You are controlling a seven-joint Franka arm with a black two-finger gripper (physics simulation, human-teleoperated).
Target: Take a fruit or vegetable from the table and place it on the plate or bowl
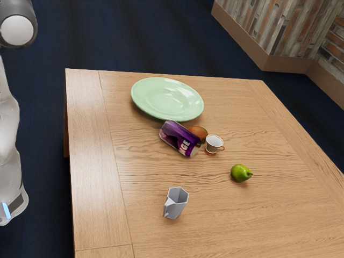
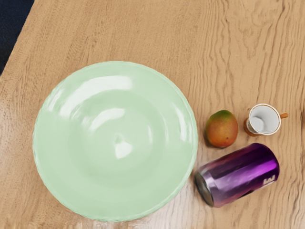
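Observation:
A pale green plate (image 1: 167,98) (image 2: 114,140) lies toward the far side of the wooden table with nothing on it. Just beyond its rim sits a red-green mango (image 1: 200,131) (image 2: 221,128), partly hidden behind a purple can (image 1: 179,138) (image 2: 238,174) that lies on its side. A green pear (image 1: 241,172) rests alone further toward the exterior view's right. The wrist view looks straight down from high above the plate.
A small white cup with an orange handle (image 1: 214,144) (image 2: 263,119) stands beside the mango. A grey angular mug (image 1: 176,202) stands nearer the front of the table. The white arm base (image 1: 11,161) rises at the exterior view's left edge.

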